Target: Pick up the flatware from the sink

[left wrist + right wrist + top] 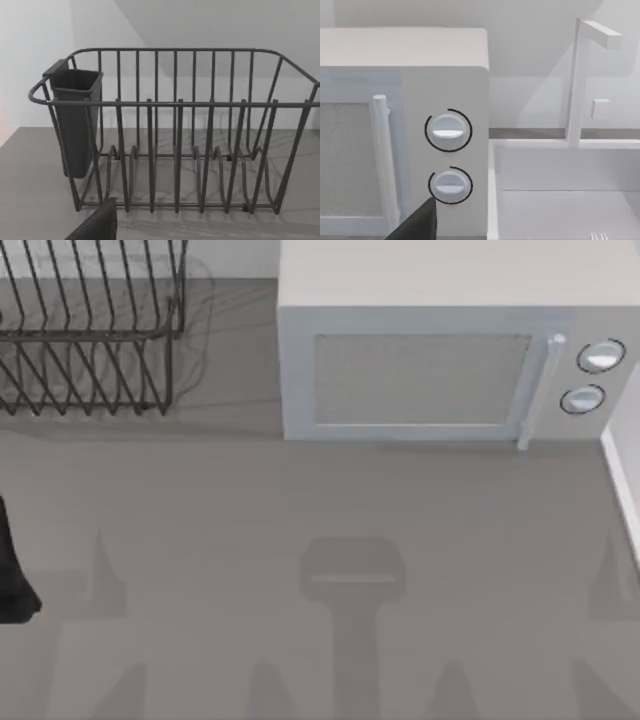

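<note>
A dark wedge of the left gripper (97,225) sits closest to the left wrist camera, in front of the black wire dish rack (175,135); whether this gripper is released or clenched cannot be told. A dark utensil cup (75,120) hangs on one end of the rack. In the top view, the left arm (12,570) shows as a black shape at the left edge of the frame, the dish rack (90,330) stands in the upper left, and the white microwave (450,350) fills the upper centre and right on the grey counter (300,500). A similar dark wedge of the right gripper (417,222) lies close to the right wrist camera, near the microwave's two round knobs (448,131); its state cannot be told either. Beside the microwave is the white sink (560,170) with its faucet (577,80), and the silver tips of the flatware (597,236) lie on the basin floor, well apart from both grippers.
</note>
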